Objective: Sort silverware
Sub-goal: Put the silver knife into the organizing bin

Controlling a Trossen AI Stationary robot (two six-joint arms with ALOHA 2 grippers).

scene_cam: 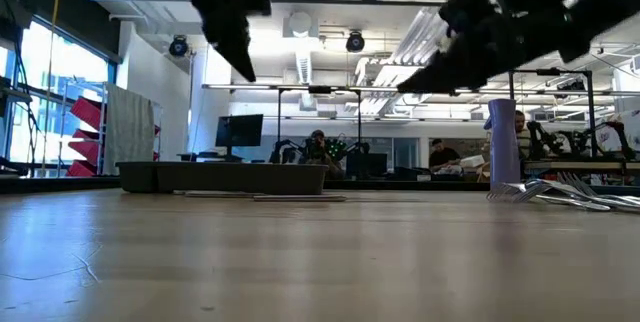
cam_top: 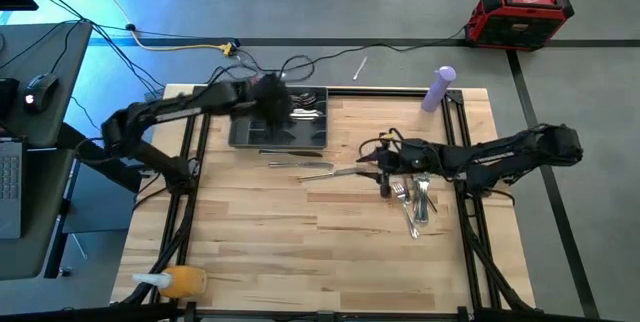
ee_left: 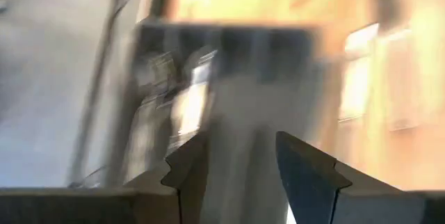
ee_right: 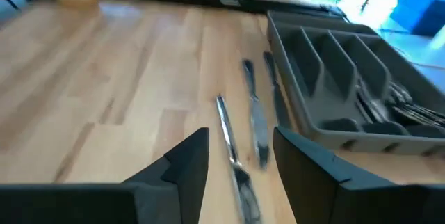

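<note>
No text, label, brand or number can be read on anything in these views.

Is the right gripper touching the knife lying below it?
Apart. In the right wrist view the right gripper stands open and empty, with the knife lying on the table between and beyond its fingers, clear of both.

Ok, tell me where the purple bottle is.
In the high view the purple bottle stands at the table's far right corner, beyond the right arm and right of the grey tray.
</note>
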